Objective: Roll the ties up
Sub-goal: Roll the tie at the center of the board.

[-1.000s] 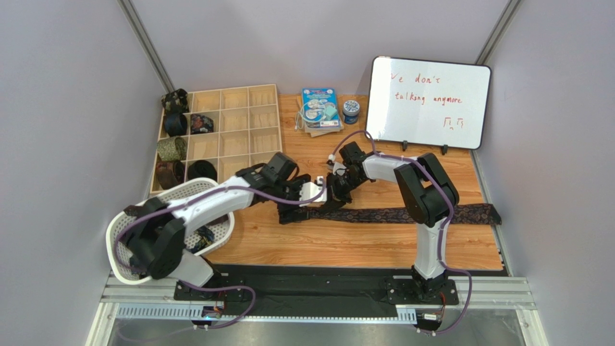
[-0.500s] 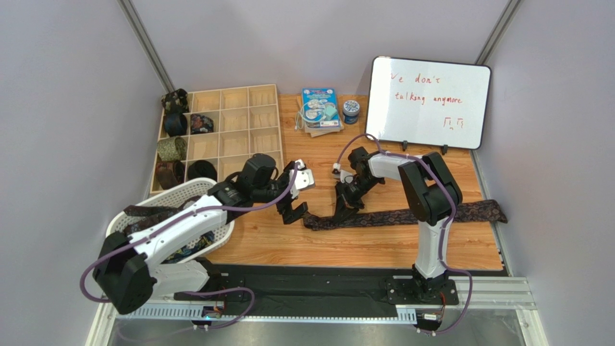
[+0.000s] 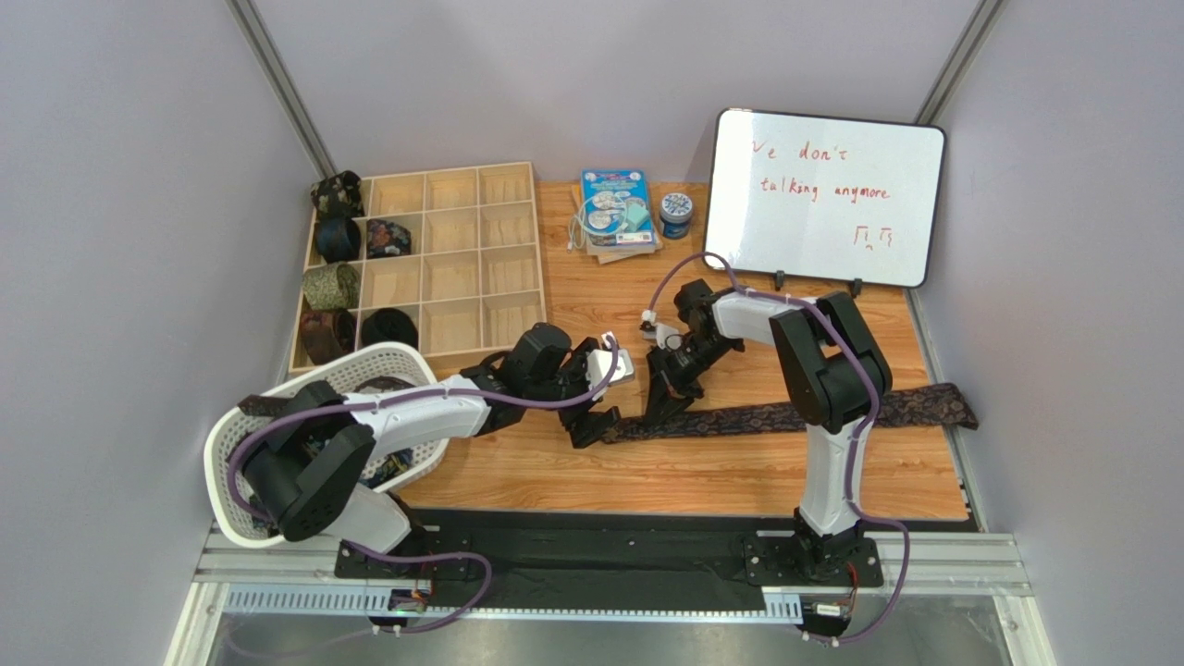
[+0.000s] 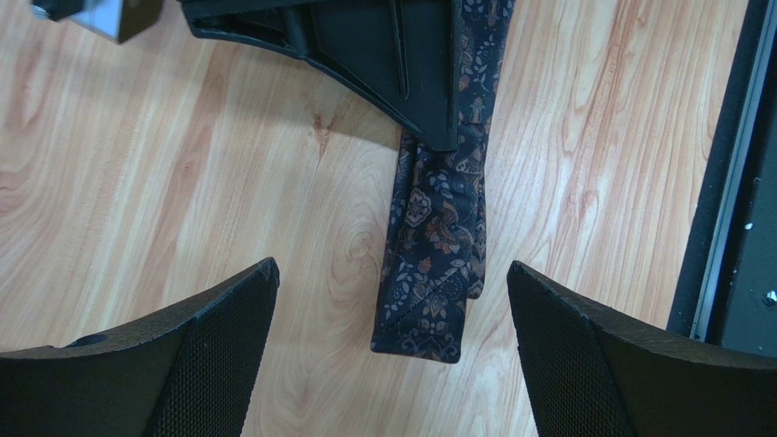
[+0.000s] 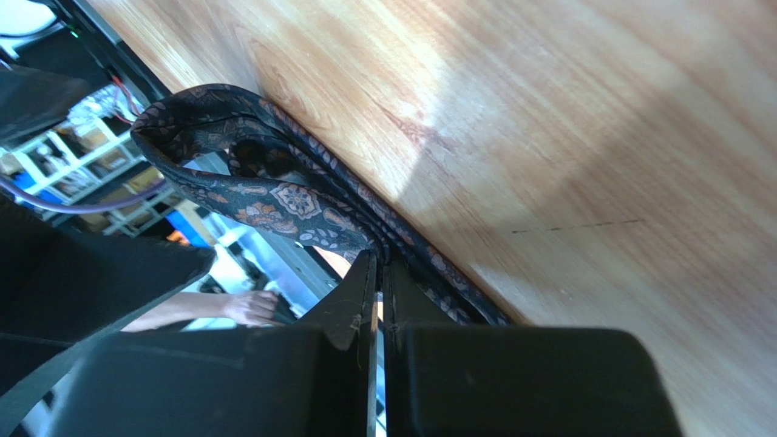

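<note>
Right of the wooden compartment tray [image 3: 452, 250], nearer the arms, the navy paisley tie [image 3: 820, 412] lies flat, stretching away from the tray. Right gripper [image 3: 656, 403] pinches it just behind the folded narrow end; left gripper [image 4: 390, 266] spread wide, straddling that fold, touching nothing. Step looks like starting the roll (first turn barely formed). Next move calls for closing on the fold and winding. Right wrist shows the loose loop; the top view can't.
</note>
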You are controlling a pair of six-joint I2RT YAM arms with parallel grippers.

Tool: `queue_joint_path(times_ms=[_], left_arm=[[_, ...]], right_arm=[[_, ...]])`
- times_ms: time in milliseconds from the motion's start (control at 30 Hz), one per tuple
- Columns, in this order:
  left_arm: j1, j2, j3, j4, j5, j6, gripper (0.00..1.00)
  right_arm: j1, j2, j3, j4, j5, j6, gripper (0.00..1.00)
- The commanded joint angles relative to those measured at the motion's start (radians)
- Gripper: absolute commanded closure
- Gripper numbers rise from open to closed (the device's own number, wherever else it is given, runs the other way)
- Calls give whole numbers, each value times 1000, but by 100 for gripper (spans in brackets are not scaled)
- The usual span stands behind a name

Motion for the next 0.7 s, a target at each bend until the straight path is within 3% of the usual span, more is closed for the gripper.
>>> queue_joint_path(times_ms=[0,300,500,667], left_arm=[[-25,16,-22,179,71,-1,2],[-97,139,-69,394,-16,33,6],[-97,159,-61,352,-47,76,6],[-97,188,-62,321,-10,15,10]], right_arm=[[-2,-7,30,-52,39,-120,100],[-16,-7,30,-64,60,-166,100],[-23,-3,36,-33,34,-136,100],[-16,-26,80,-13,-7,-77,100]])
